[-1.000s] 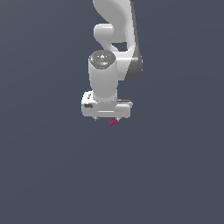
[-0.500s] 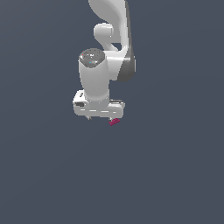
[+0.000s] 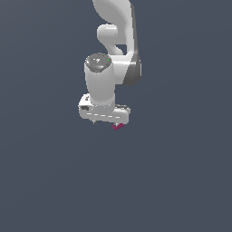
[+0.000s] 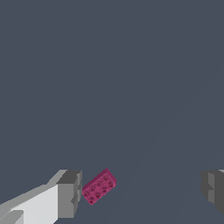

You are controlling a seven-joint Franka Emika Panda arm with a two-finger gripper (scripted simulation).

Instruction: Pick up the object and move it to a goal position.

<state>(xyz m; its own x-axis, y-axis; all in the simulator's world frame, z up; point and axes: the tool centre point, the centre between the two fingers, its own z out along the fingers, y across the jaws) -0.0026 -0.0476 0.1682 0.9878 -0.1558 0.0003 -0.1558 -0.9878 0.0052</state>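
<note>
Gripper [image 4: 142, 192] spread wide, nothing held; I see both fingers [image 4: 69, 192] in the wrist view with a broad gap between them. The magenta studded brick [image 4: 99, 186] lies in that gap but far off centre, just beside one finger, and skewed to the line between the fingers. I cannot tell whether it touches that pad.

Risks as I judge them: closing from this offset would have the near finger reach the brick first and shove or spin it, since its long side is not square to the pads. The skew may leave the pads bearing on corners, giving a weak pinch that slips on the lift. Coming down further could set the near fingertip on the brick's edge and tip it.

View differences: the exterior view shows the white arm [image 3: 111, 63] upright over a plain dark floor [image 3: 181, 181], with only a sliver of the brick [image 3: 118, 126] peeking under the hand toward the exterior view's right; just the fingertips show there, set wide apart. Only the wrist view gives the brick's studs and its angle. No goal marker shows in either.
</note>
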